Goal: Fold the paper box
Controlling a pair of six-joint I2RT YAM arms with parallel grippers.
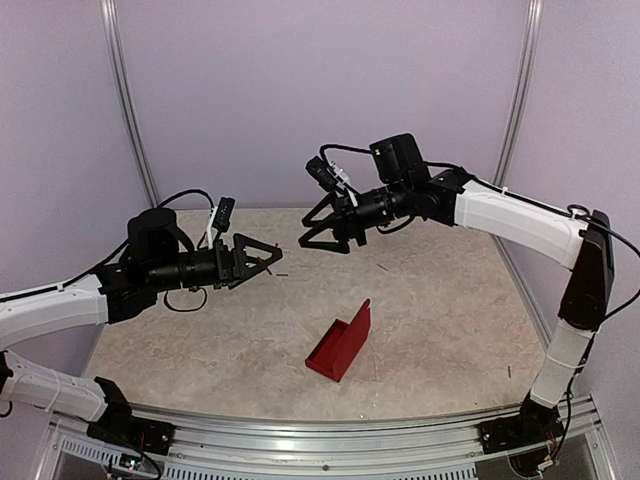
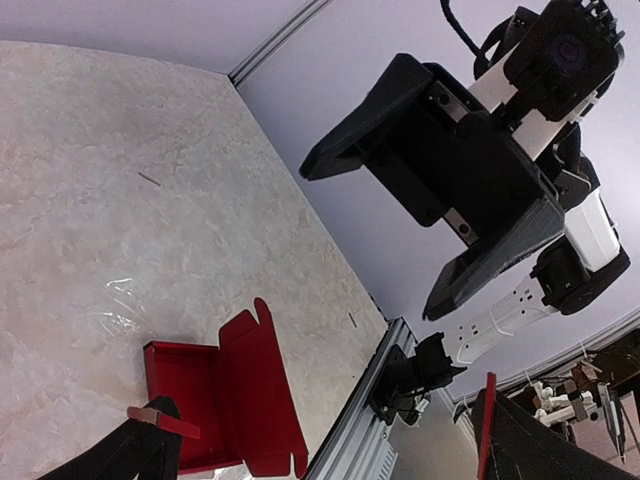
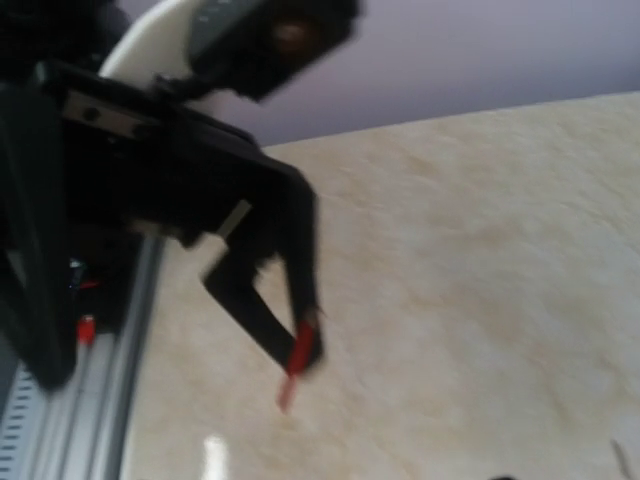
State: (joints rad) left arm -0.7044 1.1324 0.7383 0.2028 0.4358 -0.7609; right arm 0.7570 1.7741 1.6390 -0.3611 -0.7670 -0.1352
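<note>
The paper box [image 1: 338, 343] is bright red card, partly folded into an L, with one panel flat on the table and one standing up. It lies alone near the front middle. In the left wrist view the paper box [image 2: 225, 400] shows notched flaps at its ends. My left gripper [image 1: 278, 260] hovers open above the table, to the left of and behind the box. My right gripper [image 1: 327, 245] hangs open higher up, behind the box, and holds nothing. In the left wrist view the right gripper [image 2: 368, 240] has its jaws spread wide. The right wrist view is blurred and shows the left gripper's fingers [image 3: 300, 345].
An aluminium rail [image 1: 330, 435] runs along the table's near edge, with both arm bases on it. Lilac walls with two corner posts [image 1: 128, 110] close off the back and sides. A few small dark specks [image 1: 381, 267] lie on the beige tabletop.
</note>
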